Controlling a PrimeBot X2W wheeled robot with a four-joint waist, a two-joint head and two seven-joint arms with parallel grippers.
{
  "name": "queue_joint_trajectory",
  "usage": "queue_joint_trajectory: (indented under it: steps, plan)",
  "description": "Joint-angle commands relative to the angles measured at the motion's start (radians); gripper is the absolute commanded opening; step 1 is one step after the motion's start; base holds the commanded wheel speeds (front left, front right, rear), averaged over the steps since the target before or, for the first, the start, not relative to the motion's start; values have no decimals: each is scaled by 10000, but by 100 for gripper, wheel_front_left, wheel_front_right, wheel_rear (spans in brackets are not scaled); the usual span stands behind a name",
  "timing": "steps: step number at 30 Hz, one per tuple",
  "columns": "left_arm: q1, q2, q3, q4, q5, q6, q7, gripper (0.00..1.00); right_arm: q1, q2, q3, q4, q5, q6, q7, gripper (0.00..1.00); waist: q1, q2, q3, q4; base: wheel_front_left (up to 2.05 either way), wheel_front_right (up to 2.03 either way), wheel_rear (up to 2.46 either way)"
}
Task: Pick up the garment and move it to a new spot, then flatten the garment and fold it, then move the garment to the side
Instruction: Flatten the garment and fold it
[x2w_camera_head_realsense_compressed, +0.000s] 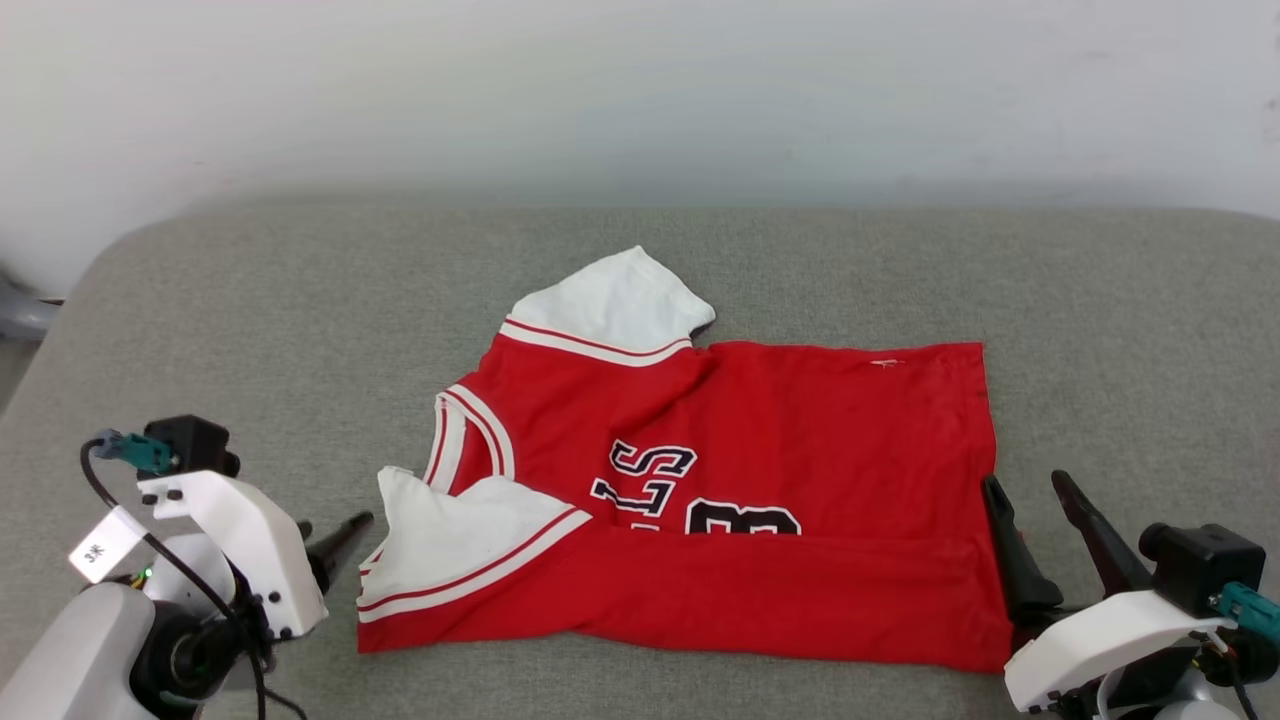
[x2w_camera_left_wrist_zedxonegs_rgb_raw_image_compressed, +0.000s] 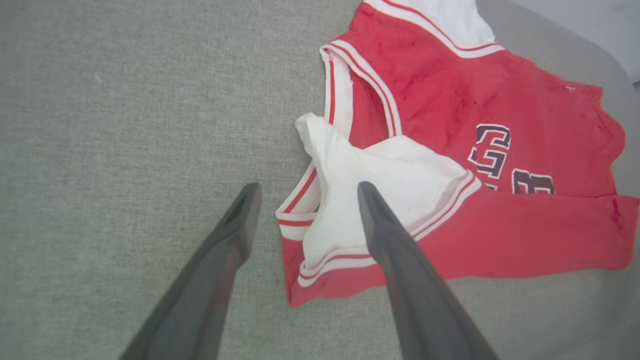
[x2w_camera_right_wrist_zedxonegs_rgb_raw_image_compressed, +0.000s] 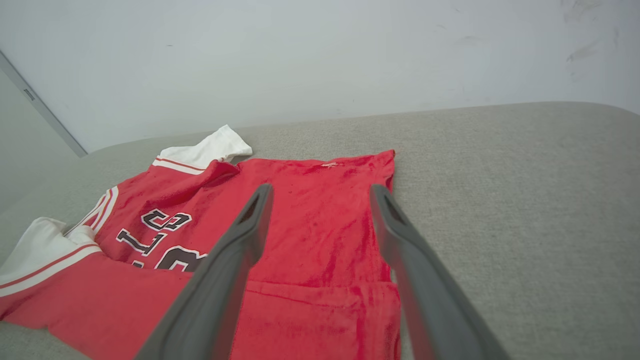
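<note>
1. The grey cushion (x2w_camera_head_realsense_compressed: 250, 300) ran nearly the whole width in front of me. Its back edge met a pale wall (x2w_camera_head_realsense_compressed: 640, 90), and its far left corner was rounded.
2. The garment (x2w_camera_head_realsense_compressed: 800, 420) lay flat on that cushion, a little right of the middle. Its collar pointed to the robot's left and its straight hem to the right.
3. Bare cushion lay widest on the left of the jersey. A broad band lay behind it up to the wall, a fair stretch lay to the right, and a thin strip ran along the front.
4. The near long edge of the jersey was folded up over itself, and that fold covered the lower part of the dark lettering (x2w_camera_head_realsense_compressed: 690, 495).
5. The far white sleeve (x2w_camera_head_realsense_compressed: 615, 300) stuck out towards the wall. The near sleeve (x2w_camera_head_realsense_compressed: 450, 540) was doubled back onto the red body.
6. The right gripper (x2w_camera_head_realsense_compressed: 1026, 480) stood at the near right corner of the hem with its fingers spread apart and nothing between them. From its wrist camera both fingers pointed over the red cloth, and I could not tell whether they touched it.
7. The left gripper (x2w_camera_left_wrist_zedxonegs_rgb_raw_image_compressed: 308, 189) sat at the front left, spread wide and empty. One finger was over bare cushion and the other over the near sleeve.
8. A small white tag (x2w_camera_head_realsense_compressed: 885, 363) showed on the far edge of the jersey.
</note>
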Motion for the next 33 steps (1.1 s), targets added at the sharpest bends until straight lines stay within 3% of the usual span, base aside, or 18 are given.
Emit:
queue_joint_trajectory:
  steps: [1, 8, 14, 15, 16, 17, 18, 22, 27, 33]
  plan:
    - [276, 119, -50, -239, -153, 312, 540, 100, 5, 64, -32, -114, -52, -12, 64, 100, 1, 0, 167, -85, 0, 0, 0]
    - [722, 217, -245, -605, -387, 1031, 1480, 100, -180, 168, -53, -293, 31, -12, 160, 100, 1, 0, 757, -379, 0, 0, 0]
    - [910, -104, -576, -267, -386, 996, 1608, 100, -207, 211, -231, -182, 130, -12, 317, 100, 1, 0, 1133, -546, 0, 0, 0]
    - [930, -210, -675, -212, -442, 946, 1665, 94, -209, 193, -293, -157, 172, -12, 342, 100, 1, 0, 1171, -556, 0, 0, 0]
    - [929, -318, -742, -139, -495, 867, 1685, 47, -201, 154, -371, -130, 214, -12, 422, 100, 1, 0, 1202, -561, 0, 0, 0]
    - [903, -402, -790, -69, -477, 803, 1641, 9, -181, 106, -472, -103, 276, -12, 487, 100, 1, 0, 1225, -562, 0, 0, 0]
    - [880, -490, -830, 0, -512, 717, 1629, 0, -165, 49, -596, -77, 319, -12, 596, 100, 1, 0, 1241, -557, 0, 0, 0]
    - [779, -546, -849, 104, -432, 529, 1424, 0, -67, -130, -814, 42, 634, -12, 1232, 100, 1, 0, 1220, -514, 0, 0, 0]
    - [535, -339, -719, -47, -116, 388, 904, 0, 111, -750, -860, 55, 1168, -10, 2881, 100, 1, 0, 972, -407, 0, 0, 0]
    - [698, -122, -617, -766, 164, 612, 519, 0, 207, -1303, -560, -287, 1737, -10, 5321, 100, 1, 0, 710, -252, 0, 0, 0]
